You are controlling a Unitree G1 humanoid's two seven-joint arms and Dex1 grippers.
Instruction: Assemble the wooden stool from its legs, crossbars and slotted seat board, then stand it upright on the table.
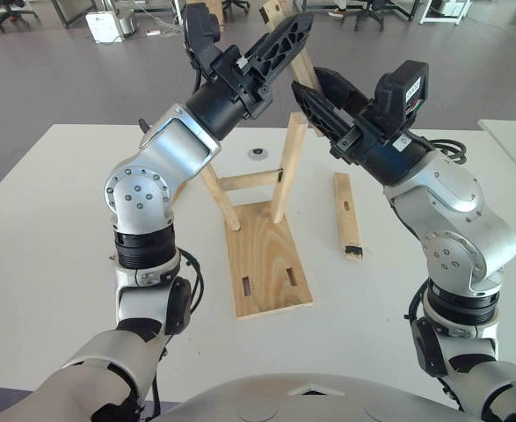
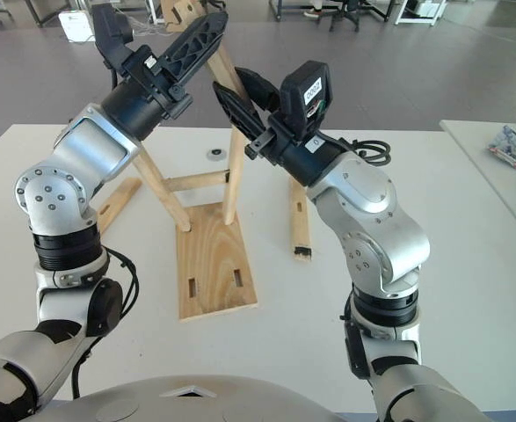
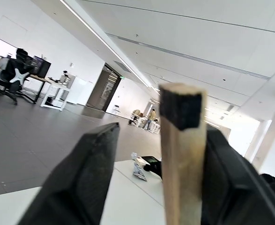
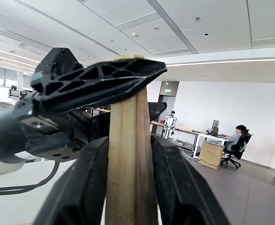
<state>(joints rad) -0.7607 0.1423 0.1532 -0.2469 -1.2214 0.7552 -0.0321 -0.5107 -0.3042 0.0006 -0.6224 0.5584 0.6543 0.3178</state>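
The right end effector clamped the leg; the left end effector straddled its tip, fingers apart. It was not fitted in the seat board.

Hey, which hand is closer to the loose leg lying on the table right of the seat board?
Right. The right hand is raised above the far end of the loose leg, clamped on another leg; the left hand is higher and farther left.

A small dark disc — and, off right, a wrapped packet on a side table.
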